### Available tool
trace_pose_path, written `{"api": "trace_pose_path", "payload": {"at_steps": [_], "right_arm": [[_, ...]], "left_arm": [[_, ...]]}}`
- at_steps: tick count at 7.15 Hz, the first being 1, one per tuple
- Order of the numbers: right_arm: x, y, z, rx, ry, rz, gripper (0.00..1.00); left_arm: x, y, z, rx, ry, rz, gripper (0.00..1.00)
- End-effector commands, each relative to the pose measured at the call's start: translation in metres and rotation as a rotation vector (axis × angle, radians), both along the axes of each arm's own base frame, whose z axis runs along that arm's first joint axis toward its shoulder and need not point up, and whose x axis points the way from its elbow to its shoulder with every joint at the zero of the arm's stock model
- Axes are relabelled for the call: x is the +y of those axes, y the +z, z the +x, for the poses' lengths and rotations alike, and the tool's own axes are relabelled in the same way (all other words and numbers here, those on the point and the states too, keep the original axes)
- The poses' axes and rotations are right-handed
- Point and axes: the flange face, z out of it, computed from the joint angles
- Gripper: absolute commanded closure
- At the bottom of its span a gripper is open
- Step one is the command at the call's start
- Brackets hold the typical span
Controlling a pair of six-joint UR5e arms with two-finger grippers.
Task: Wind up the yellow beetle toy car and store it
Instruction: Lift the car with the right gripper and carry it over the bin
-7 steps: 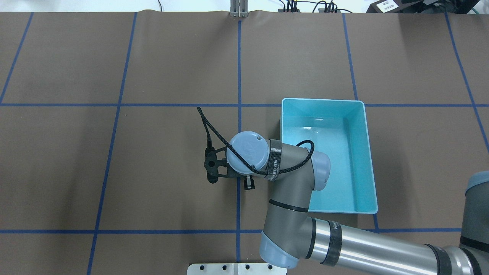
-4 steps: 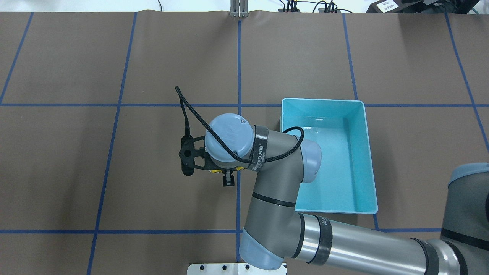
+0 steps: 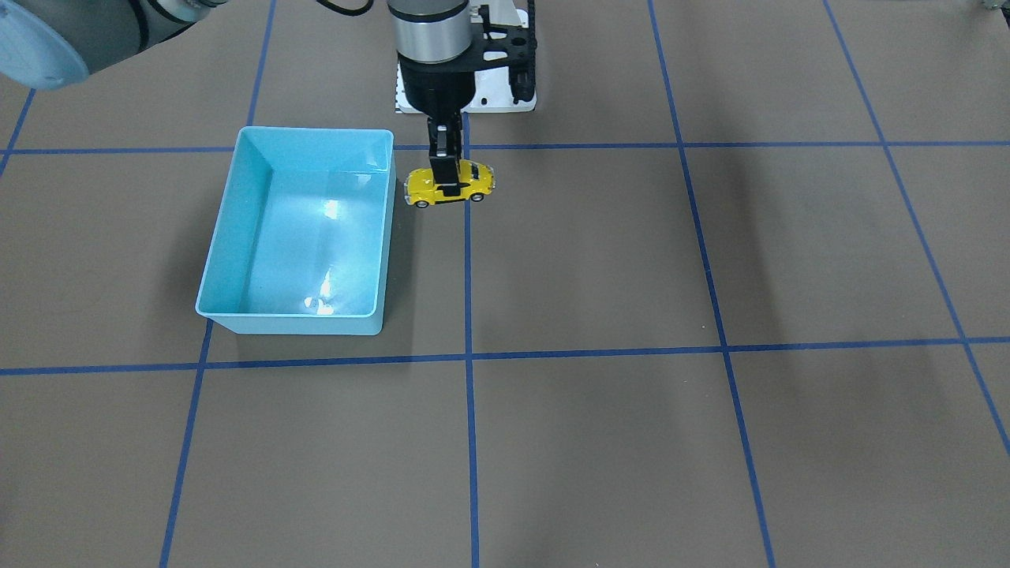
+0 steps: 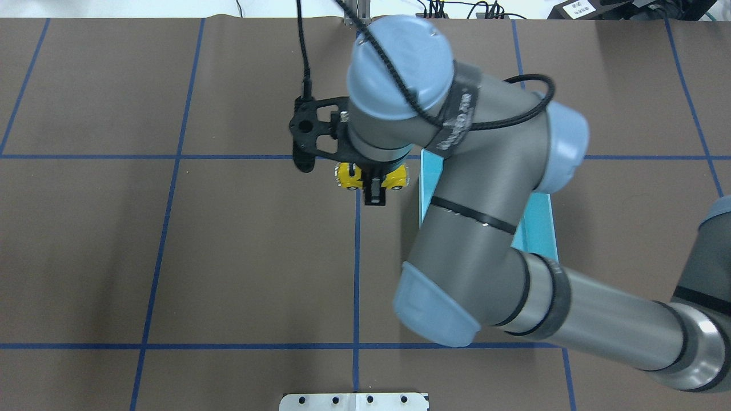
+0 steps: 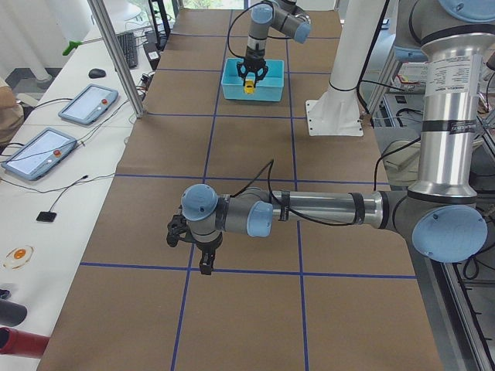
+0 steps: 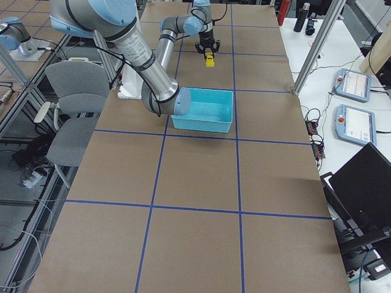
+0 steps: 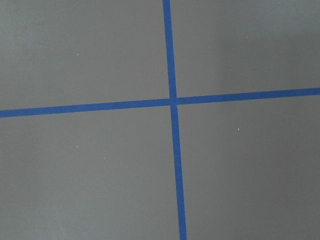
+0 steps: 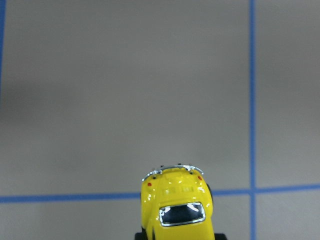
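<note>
Fingers (image 3: 447, 162) of my right gripper (image 3: 447, 186) pinch the yellow beetle toy car (image 3: 476, 178) by its flanks, aloft just beside the turquoise bin (image 3: 292, 324) — storing step, I judge — next calls for carrying over the wall, lowering, then releasing.

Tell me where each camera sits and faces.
Front-facing: across table, facing robot; right gripper holding yellow beetle toy car.
Overhead: behind robot, looking down; right arm hides much of turquoise bin.
Exterior left: table end; left arm near.
Exterior right: opposite end; right arm in upper part of view.
Left wrist: down at tape cross; no gripper visible.
Right wrist: down onto car.
Shared: front and overhead both show the car.
</note>
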Motion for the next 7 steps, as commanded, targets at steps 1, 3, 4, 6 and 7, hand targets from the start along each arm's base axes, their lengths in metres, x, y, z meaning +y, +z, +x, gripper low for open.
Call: {"api": "trace_pose_path", "payload": {"at_steps": [1, 3, 4, 6, 7], "right_arm": [[0.003, 0.067, 0.077, 0.029, -0.005, 0.017, 1.00], [0.015, 0.133, 0.084, 0.037, -0.028, 0.035, 1.00], [0.023, 0.152, 0.063, 0.043, -0.058, 0.036, 1.00], [0.020, 0.190, 0.035, 0.059, -0.083, 0.025, 1.00], [0.023, 0.212, 0.023, 0.073, -0.098, 0.013, 1.00]], "left_arm": [[0.000, -0.001, 0.000, 0.000, -0.001, 0.001, 0.00], [-0.001, -0.002, 0.000, 0.000, -0.001, 0.002, 0.00], [0.000, 0.000, 0.000, 0.000, 0.000, 0.000, 0.00], [0.000, 0.000, 0.000, 0.000, 0.000, 0.000, 0.00], [-0.001, -0.002, 0.000, 0.000, 0.000, 0.005, 0.00]]}}
